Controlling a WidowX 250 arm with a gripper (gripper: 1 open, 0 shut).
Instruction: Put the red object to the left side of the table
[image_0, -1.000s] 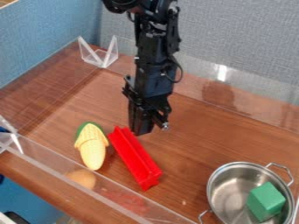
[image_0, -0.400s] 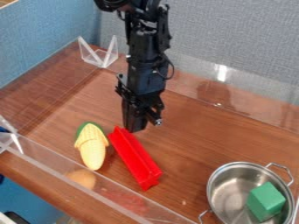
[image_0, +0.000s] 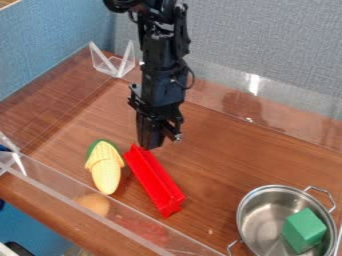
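Tool (image_0: 154, 143) points straight down, jaws closed on nothing, tip poised just above far end of red block (image_0: 155, 179). Block lies flat on counter (image_0: 80, 100), not gripped. Long axis runs diagonally: far end under tool, near end toward front clear wall. Toy corn (image_0: 104, 166) just beside block, on its left, roughly parallel. Steel pot (image_0: 281, 228) with green cube (image_0: 303, 229) well apart, right of block. Likely next move: sideways push on block, with corn in path.
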